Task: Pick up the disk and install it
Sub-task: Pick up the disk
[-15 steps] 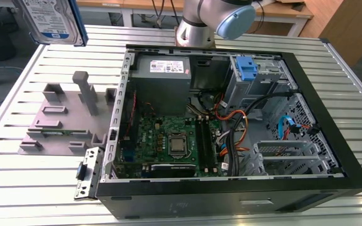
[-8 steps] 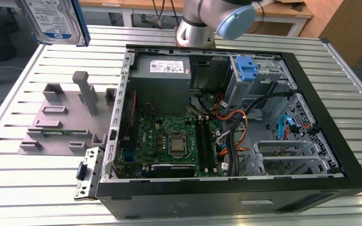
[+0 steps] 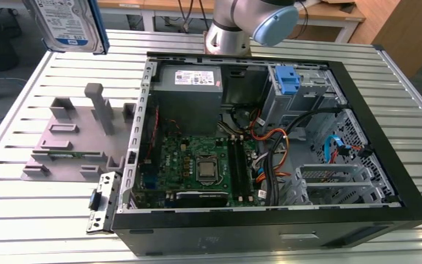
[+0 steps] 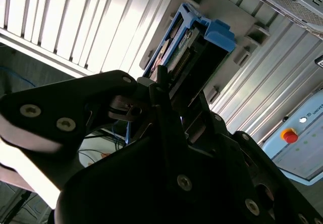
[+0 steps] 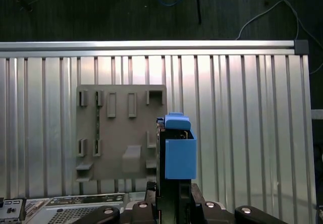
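Disk (image 3: pixel 68 23) is up in the air, high over the desk's (image 3: pixel 20 220) far corner on the exterior view's left, clear of the grey fixture (image 3: pixel 75 140) lying below it. The gripper (image 4: pixel 160 85) has its jaws clenched on the disk's blue-railed end, plain in both wrist views. So the pick-up looks done. Install is not: the open computer case (image 3: pixel 270 225) sits well apart, and the disk is nowhere near its drive bay (image 3: pixel 303 82).
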`<action>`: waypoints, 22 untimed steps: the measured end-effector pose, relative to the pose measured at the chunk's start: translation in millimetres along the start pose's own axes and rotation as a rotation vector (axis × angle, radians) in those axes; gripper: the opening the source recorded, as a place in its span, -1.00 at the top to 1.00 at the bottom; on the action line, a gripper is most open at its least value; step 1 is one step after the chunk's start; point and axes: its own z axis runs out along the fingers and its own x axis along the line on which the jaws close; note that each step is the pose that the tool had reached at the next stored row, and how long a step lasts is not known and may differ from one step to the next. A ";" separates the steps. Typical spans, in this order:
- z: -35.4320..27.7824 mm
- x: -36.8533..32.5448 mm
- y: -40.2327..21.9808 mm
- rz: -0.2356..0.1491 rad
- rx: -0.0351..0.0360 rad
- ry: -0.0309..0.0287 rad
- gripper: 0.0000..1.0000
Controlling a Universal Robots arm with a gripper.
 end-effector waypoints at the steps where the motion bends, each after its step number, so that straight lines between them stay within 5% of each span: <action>1: 0.0 -0.1 -1.1 0.000 0.0000 0.0000 0.30; 6: -0.1 -0.4 -8.0 0.000 -0.0001 0.0001 0.30; 10: 0.0 -1.0 -19.3 0.000 0.0001 0.0000 0.30; 22: -0.1 -3.4 -68.9 0.000 -0.0006 0.0001 0.30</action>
